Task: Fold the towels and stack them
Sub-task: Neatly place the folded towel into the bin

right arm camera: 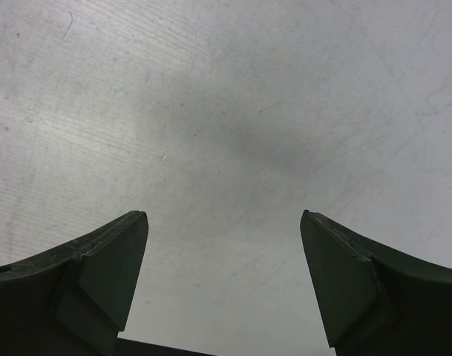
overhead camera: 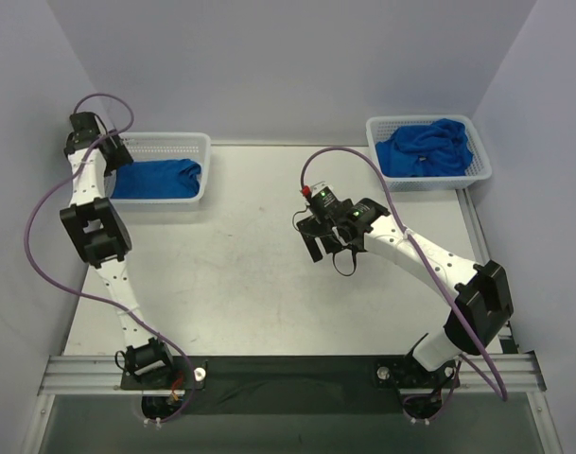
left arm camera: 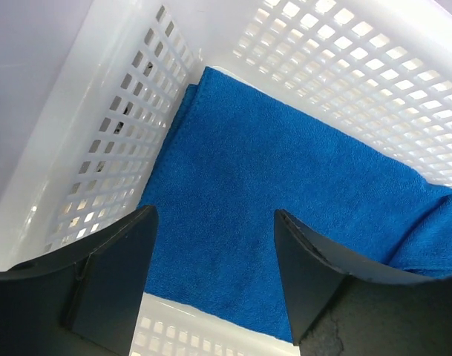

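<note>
Blue terry cloth lies folded in the left basket point(overhead camera: 174, 142), at the far left of the tabletop point(overhead camera: 250, 274). The left jaws stand apart right above it and hold nothing. The risk there, I think, is on the way up. The folded towel point(left arm camera: 285, 193) is soft and looped, so a jaw that brushes it could catch the upper layer and pull the fold open. It could also drag the light basket along, or knock the mesh wall, which is close beside the jaws.

In the middle, the right jaws are wide and empty over bare tabletop and touch nothing. Further right, the right basket point(overhead camera: 484, 163) holds the crumpled towels point(overhead camera: 425, 147). Reaching into this heap may bring up two cloths together, or only a pinch from the middle, and then a clean fold would be hard.

For the look, the folded towel is royal blue and flat, with straight edges. It covers most of the basket floor, and one end rises in a thicker ridge. The heap on the right is the same blue, wrinkled and piled up to the rim. How many cloths are in it I cannot tell.
</note>
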